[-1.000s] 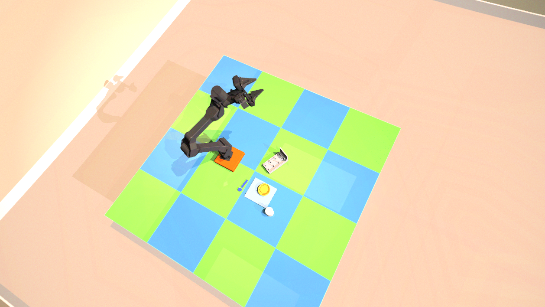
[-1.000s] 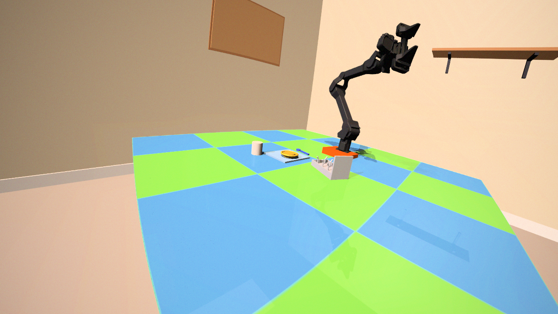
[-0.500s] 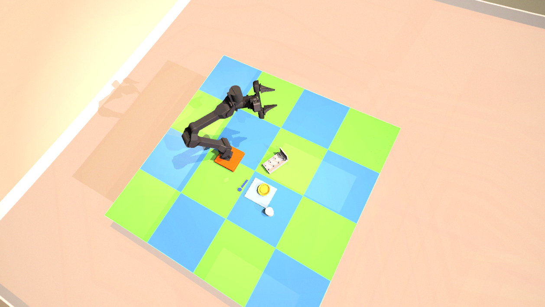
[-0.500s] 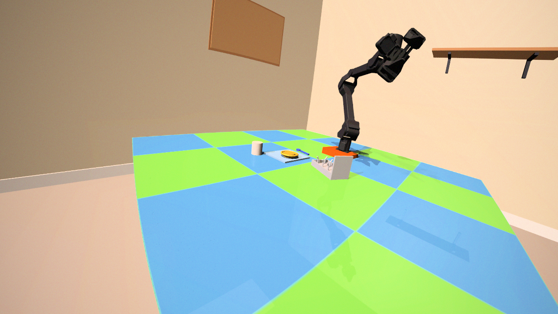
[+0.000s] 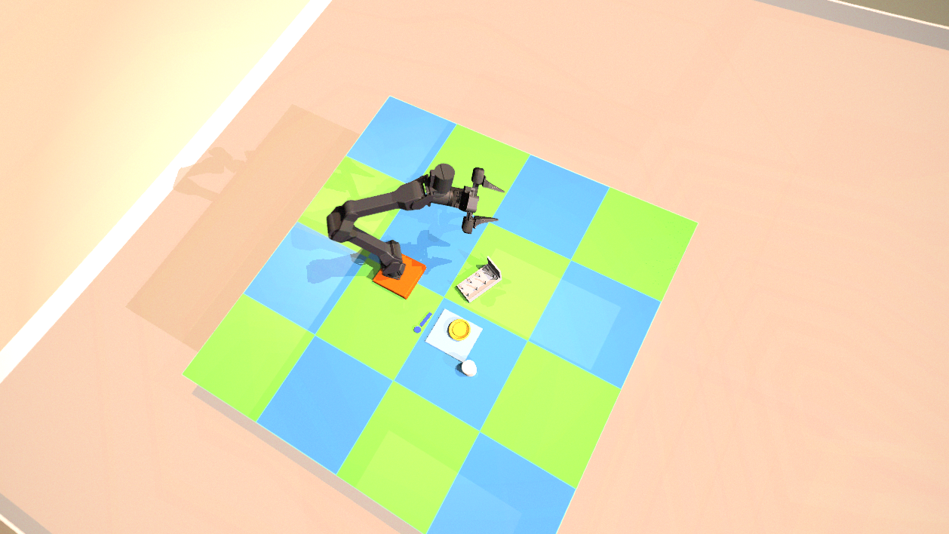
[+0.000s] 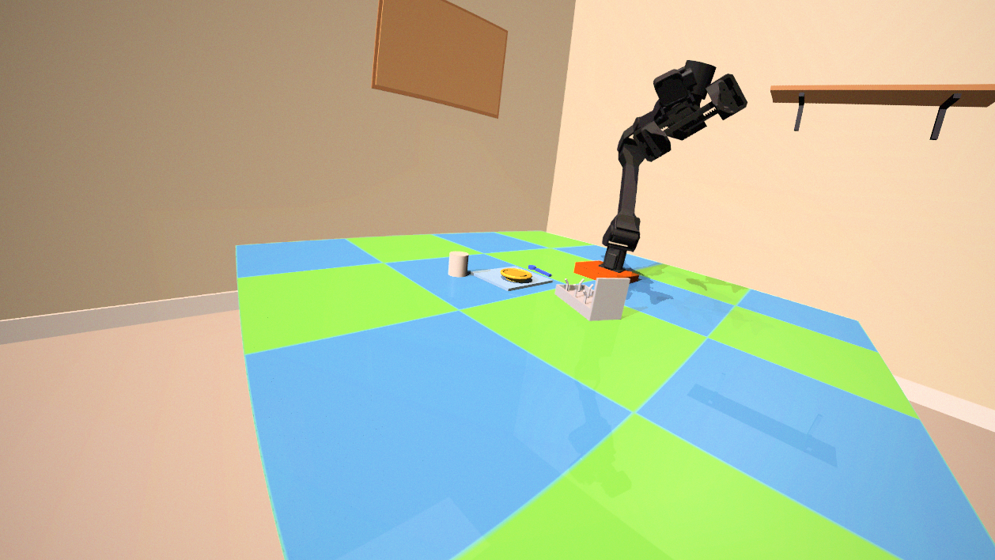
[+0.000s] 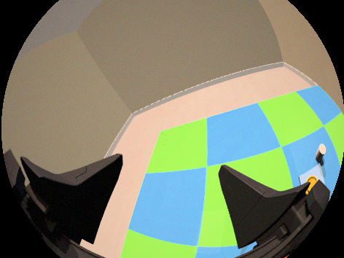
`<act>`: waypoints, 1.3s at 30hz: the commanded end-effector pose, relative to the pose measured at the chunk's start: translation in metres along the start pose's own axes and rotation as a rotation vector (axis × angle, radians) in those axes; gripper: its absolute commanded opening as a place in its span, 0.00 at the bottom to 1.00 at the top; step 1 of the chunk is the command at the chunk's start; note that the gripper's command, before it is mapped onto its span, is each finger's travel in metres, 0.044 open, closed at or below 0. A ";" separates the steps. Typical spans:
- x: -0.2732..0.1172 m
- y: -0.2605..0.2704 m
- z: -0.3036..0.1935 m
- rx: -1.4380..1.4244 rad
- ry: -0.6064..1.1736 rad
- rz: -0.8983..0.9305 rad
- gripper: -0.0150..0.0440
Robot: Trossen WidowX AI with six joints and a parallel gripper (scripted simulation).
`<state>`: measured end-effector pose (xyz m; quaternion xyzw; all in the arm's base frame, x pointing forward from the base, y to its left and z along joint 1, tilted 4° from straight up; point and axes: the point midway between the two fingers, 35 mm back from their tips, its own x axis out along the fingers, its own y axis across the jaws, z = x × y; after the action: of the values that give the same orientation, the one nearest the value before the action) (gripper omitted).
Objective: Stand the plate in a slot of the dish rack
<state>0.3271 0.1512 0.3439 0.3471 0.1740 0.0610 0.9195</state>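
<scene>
The yellow round plate point(image 5: 459, 328) point(image 6: 516, 274) point(image 7: 312, 179) lies flat on a pale square board point(image 5: 439, 338) point(image 6: 488, 274) point(image 7: 316, 170). In the wrist view it is partly hidden behind the right finger. The white dish rack point(image 5: 479, 290) point(image 6: 609, 299) stands beside the board, with small upright rails and a tall panel at one end. No plate stands in it. My gripper point(image 5: 500, 205) point(image 7: 173, 166) is open and empty. It is high above the table, well away from the plate and off to the rack's side. In the exterior view its fingertips are hard to make out.
A white cylinder point(image 5: 468, 367) point(image 6: 458, 264) point(image 7: 321, 152) stands upright by the board's corner. A blue spoon point(image 5: 425, 320) point(image 6: 539, 270) lies between the board and the arm's orange base point(image 5: 415, 268) point(image 6: 584, 270). A wall shelf point(image 6: 877, 95) shows behind the arm.
</scene>
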 end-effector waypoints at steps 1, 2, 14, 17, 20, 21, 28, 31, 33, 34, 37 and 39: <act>0.015 -0.025 0.003 -0.059 0.026 -0.084 0.93; 0.018 -0.032 0.003 -0.071 0.035 -0.108 0.93; 0.049 -0.128 0.007 -0.260 0.182 -0.376 0.93; 0.052 -0.153 0.007 -0.306 0.233 -0.436 0.93; 0.053 -0.180 0.009 -0.347 0.298 -0.498 0.93; 0.053 -0.190 0.009 -0.359 0.322 -0.519 0.93; 0.045 -0.256 0.007 -0.411 0.518 -0.637 0.93; 0.040 -0.282 0.004 -0.412 0.614 -0.672 0.93; 0.036 -0.300 0.002 -0.408 0.679 -0.690 0.93; 0.033 -0.308 0.000 -0.404 0.711 -0.696 0.93; 0.024 -0.332 -0.004 -0.386 0.808 -0.709 0.93; 0.017 -0.348 -0.007 -0.369 0.872 -0.712 0.93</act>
<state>0.3461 -0.0866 0.1165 0.0422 0.5974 -0.0969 0.7950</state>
